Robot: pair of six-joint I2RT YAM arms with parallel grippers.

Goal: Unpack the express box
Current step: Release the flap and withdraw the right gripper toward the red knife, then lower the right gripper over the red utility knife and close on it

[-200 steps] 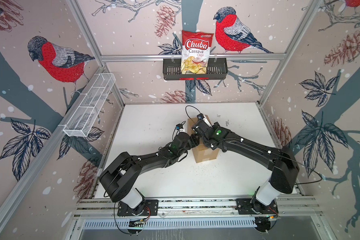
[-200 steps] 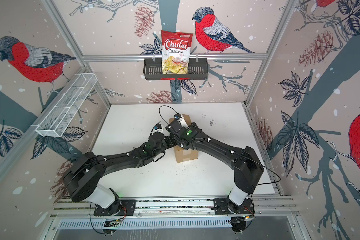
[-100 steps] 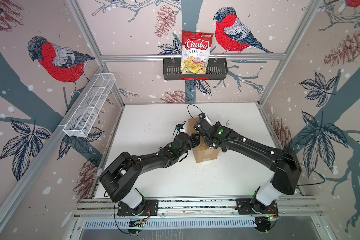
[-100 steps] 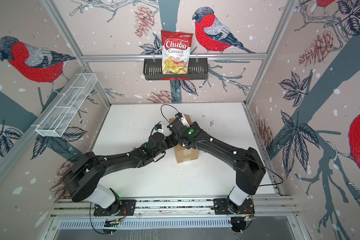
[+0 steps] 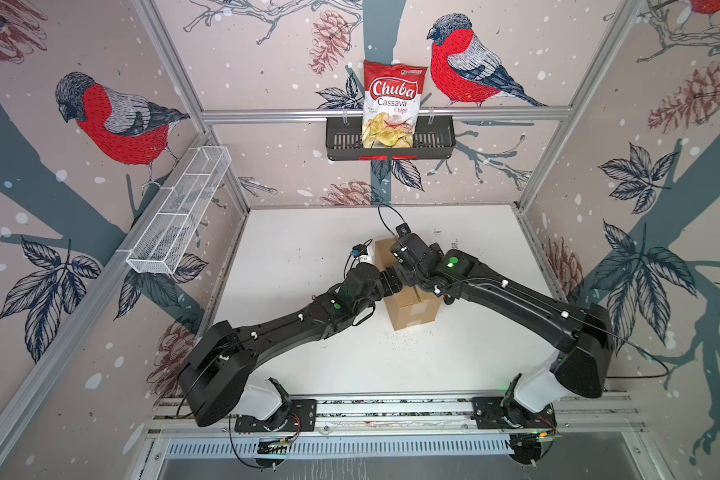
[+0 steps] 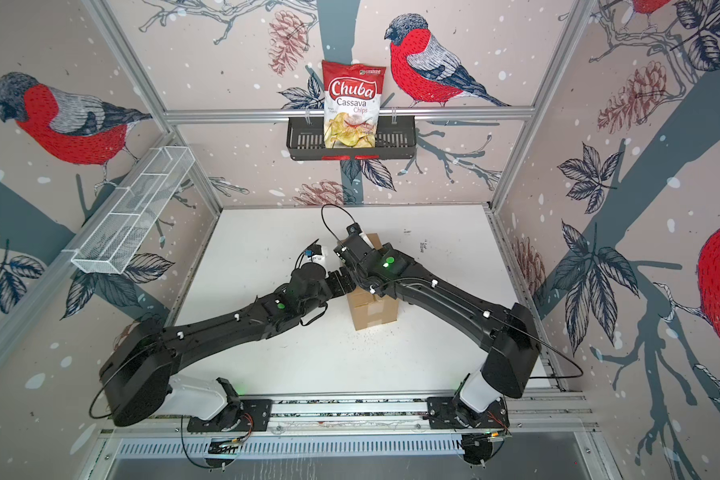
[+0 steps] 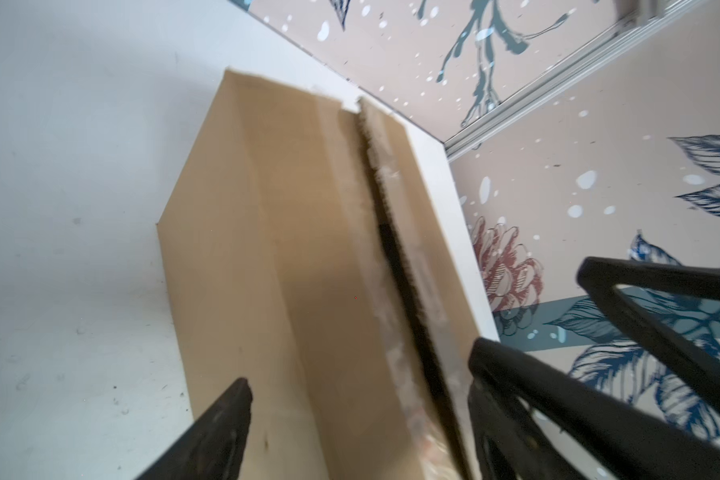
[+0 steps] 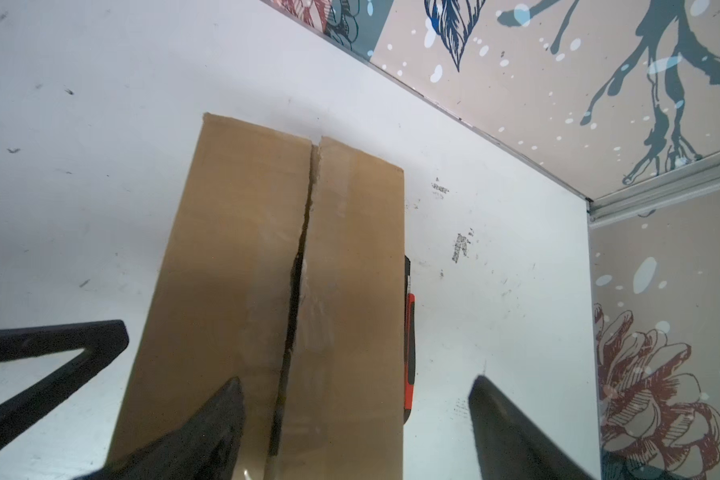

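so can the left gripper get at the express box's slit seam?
Probably yes: the left gripper is open above the express box, its jaws straddling the seam; the right gripper alongside might crowd it.

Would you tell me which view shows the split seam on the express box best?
The right wrist view: the seam runs open along the express box, unobstructed. The left wrist view shows it slanted and blurred; in both top views the arms hide most of it.

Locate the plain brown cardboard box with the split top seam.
In both top views the brown cardboard box lies near the middle of the white table, beneath the left gripper and right gripper, both open above it.
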